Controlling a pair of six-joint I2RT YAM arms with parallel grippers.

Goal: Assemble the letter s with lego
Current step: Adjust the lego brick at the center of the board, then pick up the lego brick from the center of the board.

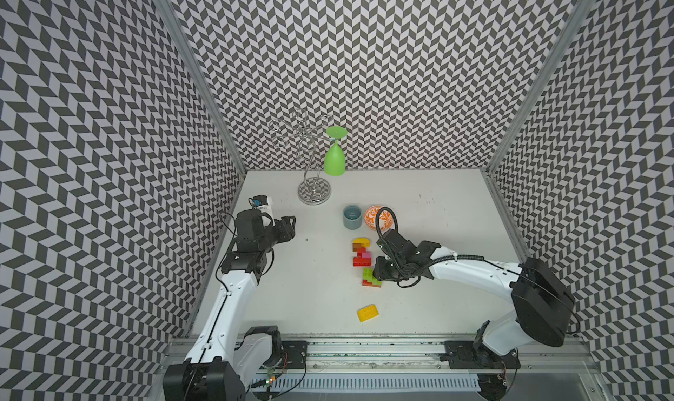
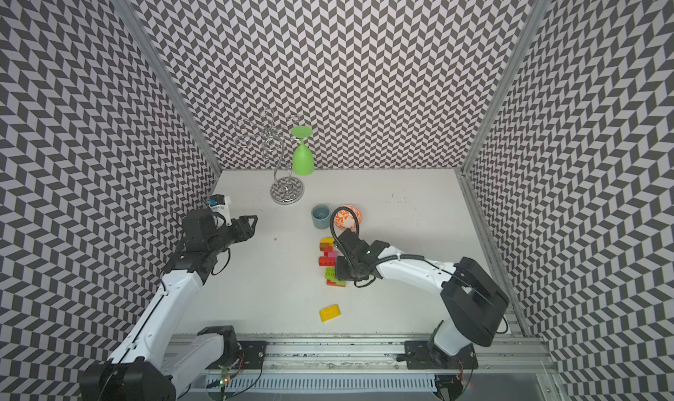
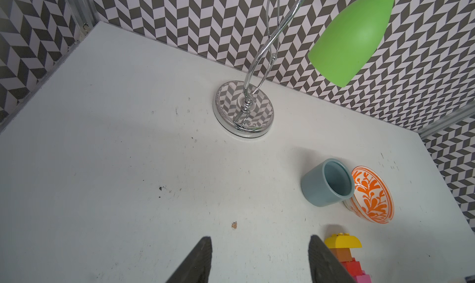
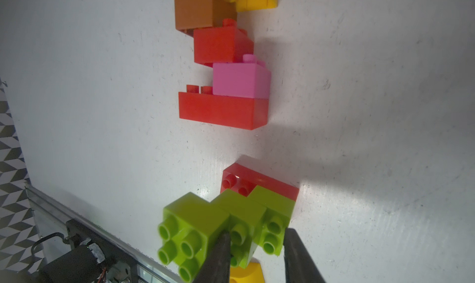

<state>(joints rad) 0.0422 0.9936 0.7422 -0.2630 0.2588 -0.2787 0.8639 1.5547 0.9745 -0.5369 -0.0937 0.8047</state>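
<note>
Lego stack point(image 1: 361, 260) lies mid-table in a top view, with the green-red piece point(image 1: 367, 274) at its six o'clock. Right wrist: the right gripper point(image 4: 255, 243) pinches the green-red piece, and it is best to square the studs with the stack before pressing. Left wrist: the left gripper point(image 3: 259, 256) hangs part open, empty.

Multicoloured lego point(image 1: 362, 260), partly joined

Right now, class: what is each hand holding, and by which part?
The right hand pinches the green-and-red lego cluster by a lime green brick. The left hand is open, holding nothing.
</note>
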